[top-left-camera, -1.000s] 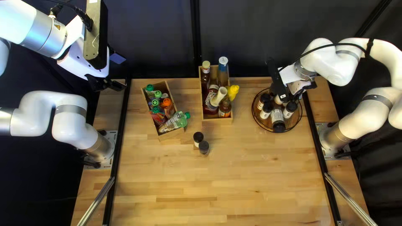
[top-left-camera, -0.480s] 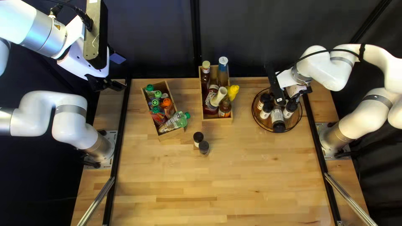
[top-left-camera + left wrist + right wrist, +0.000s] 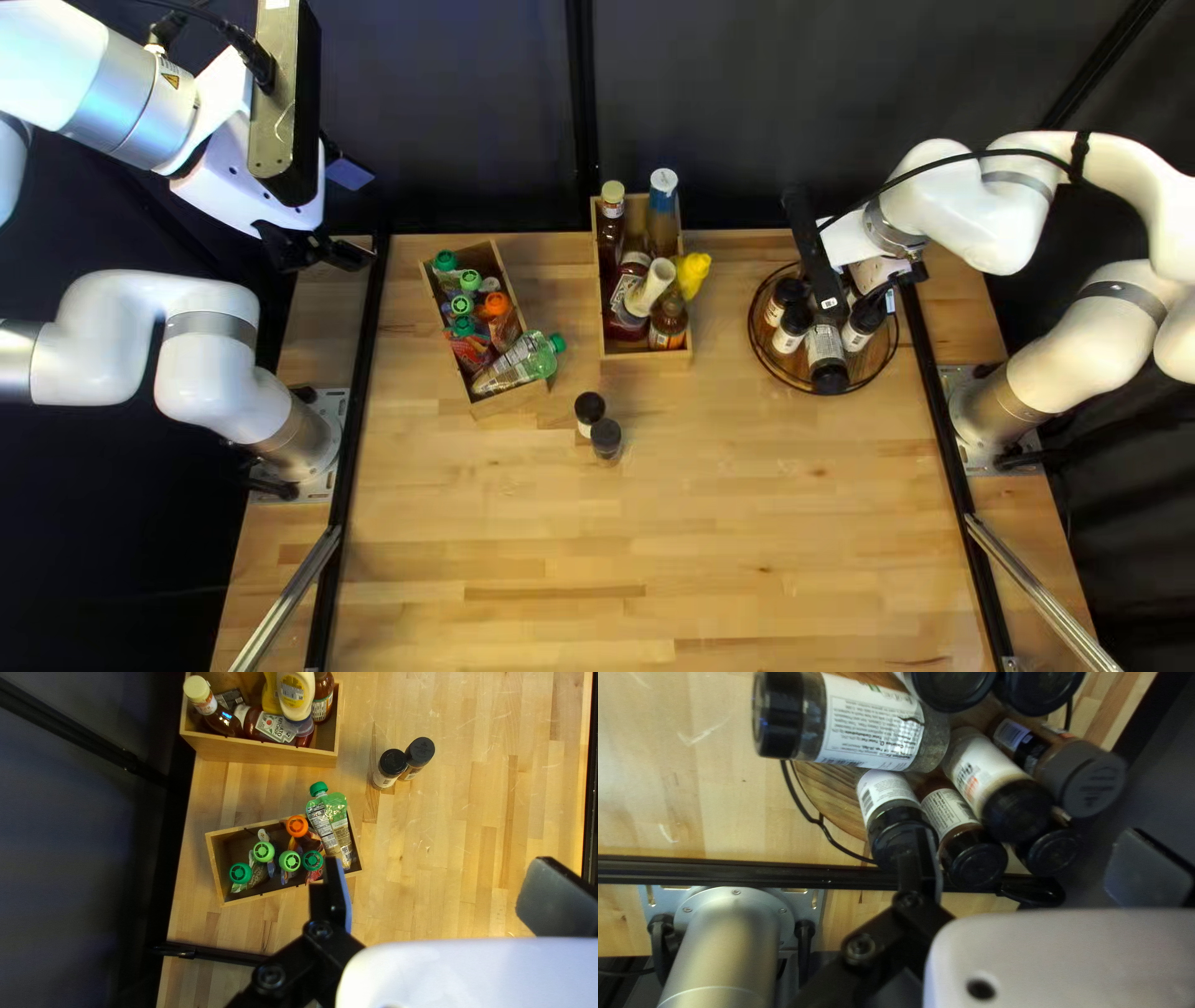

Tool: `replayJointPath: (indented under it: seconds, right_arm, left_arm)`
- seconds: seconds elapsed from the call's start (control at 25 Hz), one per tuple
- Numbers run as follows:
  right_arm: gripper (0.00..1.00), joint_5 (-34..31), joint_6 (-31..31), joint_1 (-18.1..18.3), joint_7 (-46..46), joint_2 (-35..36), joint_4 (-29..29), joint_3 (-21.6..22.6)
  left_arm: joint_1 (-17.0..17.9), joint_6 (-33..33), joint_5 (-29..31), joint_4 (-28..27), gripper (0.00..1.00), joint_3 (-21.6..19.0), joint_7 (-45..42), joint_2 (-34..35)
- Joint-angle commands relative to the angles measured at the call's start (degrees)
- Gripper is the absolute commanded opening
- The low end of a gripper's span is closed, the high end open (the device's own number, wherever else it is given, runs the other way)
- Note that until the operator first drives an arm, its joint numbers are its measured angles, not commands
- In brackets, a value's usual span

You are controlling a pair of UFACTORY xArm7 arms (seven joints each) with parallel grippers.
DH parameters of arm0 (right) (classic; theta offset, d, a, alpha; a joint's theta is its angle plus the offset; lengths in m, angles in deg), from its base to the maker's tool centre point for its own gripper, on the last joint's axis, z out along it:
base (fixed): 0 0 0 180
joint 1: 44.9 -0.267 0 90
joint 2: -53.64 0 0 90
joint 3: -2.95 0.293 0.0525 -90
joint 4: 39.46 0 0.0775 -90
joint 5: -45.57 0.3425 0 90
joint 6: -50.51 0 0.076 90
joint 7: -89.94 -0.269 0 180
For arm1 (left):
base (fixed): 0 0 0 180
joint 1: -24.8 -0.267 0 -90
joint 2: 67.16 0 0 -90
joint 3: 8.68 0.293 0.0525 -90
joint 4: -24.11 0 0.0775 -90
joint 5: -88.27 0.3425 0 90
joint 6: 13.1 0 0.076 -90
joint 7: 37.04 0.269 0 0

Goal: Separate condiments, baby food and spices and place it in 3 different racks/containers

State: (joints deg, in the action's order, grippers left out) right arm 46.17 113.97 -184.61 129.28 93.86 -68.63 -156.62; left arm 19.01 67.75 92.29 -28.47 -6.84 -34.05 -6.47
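My right gripper (image 3: 899, 276) is above the round tray (image 3: 777, 357), a little shifted from where it was one second ago; both boxes and the two loose jars remain in the same places.

At the tray I count at least eight spice jars (image 3: 872, 725), one of them lying over the others. Left of the tray stands the condiment box (image 3: 645, 360) with at least six bottles (image 3: 669, 326), and farther left of it the baby food box (image 3: 513, 400) with at least six pouches (image 3: 529, 359): one cap is orange, the others are green. The two loose jars (image 3: 589, 408) stand on the table (image 3: 697, 523), left of the tray and nearer to the table's near edge.

The fingers of the right gripper are wide apart, and it is not grasping. Several black-capped jars appear between them; one finger overlaps a cap, but if it touches, I cannot tell. My left gripper (image 3: 354, 214) is well apart from the tray, past the baby food box, also released, its fingers wide apart, with nothing held.
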Motion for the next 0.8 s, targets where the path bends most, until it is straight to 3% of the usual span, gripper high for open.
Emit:
replayJointPath:
  seconds: [0.04, 0.24, 0.48, 0.64, 0.8]
  right_arm:
    - [1.00, 4.2, 0.7, -3.5, -0.1, -1.7, -5.2, 1.2]
    - [1.00, 10.8, -2.1, -6.7, -2.8, -7.0, -10.6, 3.7]
    - [1.00, 15.0, -7.8, -7.4, -13.1, -15.4, -16.7, 10.4]
    - [1.00, 11.5, -16.8, -5.2, -30.0, -27.6, -20.5, 17.9]
    - [1.00, 7.9, -21.0, -5.1, -40.7, -33.8, -22.3, 20.2]
  left_arm:
    - [0.0, 0.0, 0.0, 0.0, 1.00, 0.0, 0.0, 0.0]
    - [0.0, 0.0, 0.0, 0.0, 1.00, 0.0, 0.0, 0.0]
    - [0.0, 0.0, 0.0, 0.0, 1.00, 0.0, 0.0, 0.0]
    - [0.0, 0.0, 0.0, 0.0, 1.00, 0.0, 0.0, 0.0]
    - [0.0, 0.0, 0.0, 0.0, 1.00, 0.0, 0.0, 0.0]
